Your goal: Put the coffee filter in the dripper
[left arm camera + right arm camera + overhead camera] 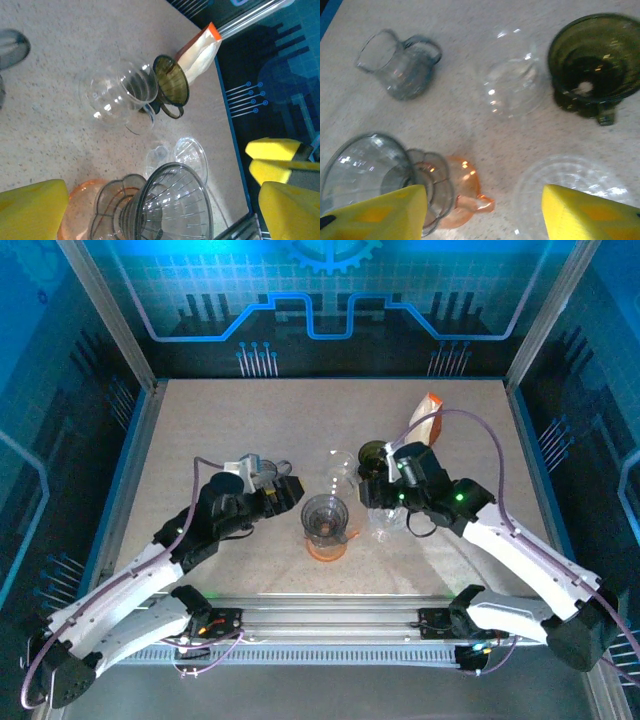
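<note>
A smoky grey dripper [323, 515] stands on an orange glass server [326, 548] at the table's middle. My left gripper [287, 495] is just left of it. In the left wrist view the grey dripper [172, 202] lies between the wide yellow fingers [30, 210] with a gap on each side, so this gripper [160, 212] is open. My right gripper [376, 490] hovers open to the dripper's right, above a clear dripper [570, 185]. A white pack with an orange top [425, 415], seemingly the coffee filters, leans at the back right.
A green dripper [372, 453] and a clear glass vessel [338, 468] stand behind the grey dripper. A small grey glass pitcher [395, 65] sits further off. A clear dripper [385, 523] lies right of the server. Blue walls ring the table.
</note>
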Motion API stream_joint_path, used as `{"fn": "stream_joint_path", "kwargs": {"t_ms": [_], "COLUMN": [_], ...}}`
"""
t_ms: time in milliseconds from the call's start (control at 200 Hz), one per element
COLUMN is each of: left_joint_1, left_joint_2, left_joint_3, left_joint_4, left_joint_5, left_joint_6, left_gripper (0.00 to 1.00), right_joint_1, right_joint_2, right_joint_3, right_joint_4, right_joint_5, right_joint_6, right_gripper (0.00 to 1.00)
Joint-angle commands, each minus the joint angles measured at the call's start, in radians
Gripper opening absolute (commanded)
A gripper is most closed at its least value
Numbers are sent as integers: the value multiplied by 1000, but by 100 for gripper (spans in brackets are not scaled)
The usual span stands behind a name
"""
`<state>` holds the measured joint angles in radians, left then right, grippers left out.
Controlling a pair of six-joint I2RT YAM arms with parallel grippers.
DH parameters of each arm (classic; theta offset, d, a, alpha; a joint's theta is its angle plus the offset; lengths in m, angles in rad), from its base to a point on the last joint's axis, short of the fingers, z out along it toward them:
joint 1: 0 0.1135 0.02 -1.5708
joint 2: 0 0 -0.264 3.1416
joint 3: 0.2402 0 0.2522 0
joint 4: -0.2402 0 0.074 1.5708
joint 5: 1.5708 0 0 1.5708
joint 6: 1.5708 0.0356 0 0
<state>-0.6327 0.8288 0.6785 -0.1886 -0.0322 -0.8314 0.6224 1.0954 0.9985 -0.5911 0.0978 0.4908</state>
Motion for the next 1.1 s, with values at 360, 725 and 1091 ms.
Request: {"fn": "stream_joint_path", "kwargs": {"t_ms": [360,725,1091], "left_joint_1": [-7,-7,-5], "left_joint_2": [-99,-102,-71], "left_joint_3": [-47,-80,-80], "left_joint_4": [-55,-42,-33], "left_joint_5": [-49,-48,-51], "left_joint_6": [63,63,71], "left_gripper": [99,99,99], "right_joint_1": [-453,-574,-590], "right_joint_2": [308,587,759], "right_joint_3": [129,269,416], "right_joint_4": [121,209,220], "right_joint_5": [135,112,115], "right_joint_6": [-59,-72,-145], "right_gripper": [46,44,40]}}
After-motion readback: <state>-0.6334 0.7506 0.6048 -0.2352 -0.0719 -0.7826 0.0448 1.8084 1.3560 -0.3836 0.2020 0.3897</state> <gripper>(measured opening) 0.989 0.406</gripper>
